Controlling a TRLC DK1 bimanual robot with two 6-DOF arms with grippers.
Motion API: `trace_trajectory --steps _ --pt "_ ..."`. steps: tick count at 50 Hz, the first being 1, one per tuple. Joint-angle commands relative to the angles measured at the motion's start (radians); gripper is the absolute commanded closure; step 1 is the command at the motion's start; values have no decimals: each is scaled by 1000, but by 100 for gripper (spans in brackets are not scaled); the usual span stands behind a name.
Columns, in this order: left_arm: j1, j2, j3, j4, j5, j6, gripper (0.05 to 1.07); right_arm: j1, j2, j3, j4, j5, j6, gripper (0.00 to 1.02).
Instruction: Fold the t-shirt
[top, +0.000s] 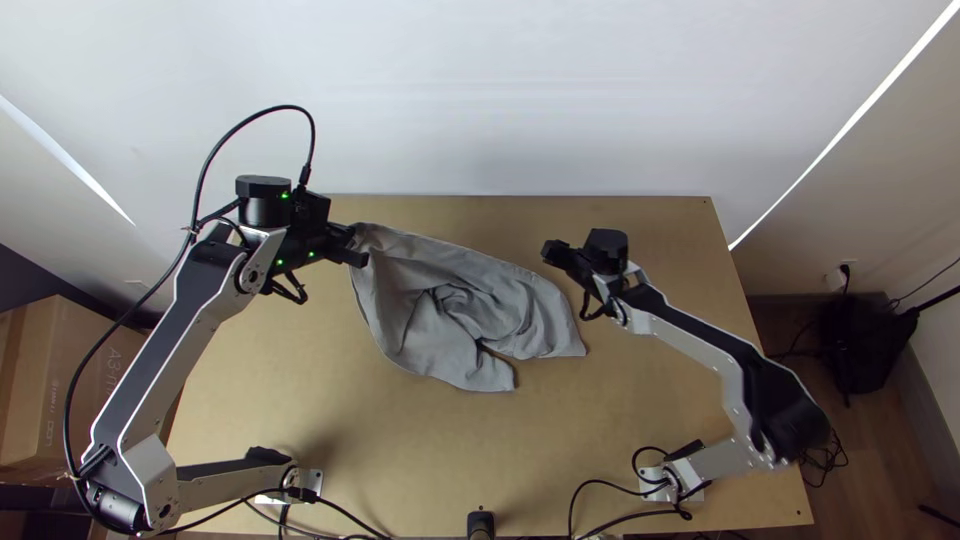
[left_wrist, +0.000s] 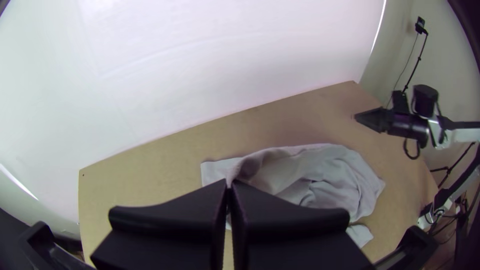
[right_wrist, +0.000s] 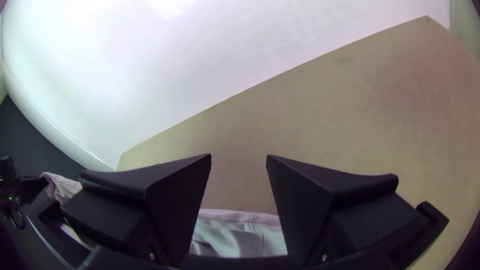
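Underneath, table (top: 620, 400): bore the cloth around its middle.
T-shirt (top: 470, 300): lay bunched and creased, one end raised; straightening it before any fold seemed the step in hand.
Left gripper (left_wrist: 229, 184): had its jaws together, clamped on the raised end.
Right gripper (right_wrist: 239, 156): held nothing, jaws apart, near the other end; the next move probably called for pinching a free edge there and drawing it outward.
Pinched bit (left_wrist: 244, 171): looked small, so a hard tug risked a slip.
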Motion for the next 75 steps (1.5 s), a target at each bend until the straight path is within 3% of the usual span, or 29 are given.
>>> trace_trajectory --steps 1,7,12,16,18,21,23,28,35,39,51,61,66,69,75 --pt "16 -29 -24 11 -6 -31 105 5 -156 -65 -105 4 60 49" --pt "16 -34 -41 19 -6 -54 105 40 -281 -146 -238 4 136 49" --pt "4 -42 -70 34 -6 -79 105 83 -379 -205 -344 -2 282 49" --pt "-8 -46 -90 54 -6 -103 105 158 -393 -218 -433 -2 299 48" --pt "-11 -46 -95 54 -6 -112 105 204 -392 -232 -452 -7 302 40" --pt "-14 -48 -104 54 -9 -125 105 273 -367 -260 -478 -71 314 15" --pt "-16 -48 -112 60 -11 -131 105 307 -343 -266 -484 -101 316 9" --pt "-28 -57 -136 71 -17 -140 105 375 -278 -251 -496 -117 351 10" --pt "-36 -66 -155 75 -23 -142 105 398 -191 -197 -499 -139 394 10" --pt "-36 -71 -155 77 -25 -140 105 398 -139 -171 -499 -145 397 16" --pt "-36 -85 -156 75 -32 -134 105 396 -36 -129 -476 -147 386 17" --pt "-33 -94 -167 72 -32 -132 105 384 12 -122 -373 -144 369 40" --pt "-30 -97 -170 72 -32 -131 105 368 21 -129 -306 -117 349 70" --pt "-25 -98 -170 72 -32 -129 105 361 25 -128 -297 -93 337 98" --pt "-16 -105 -170 72 -32 -122 105 332 30 -137 -297 -90 307 100"
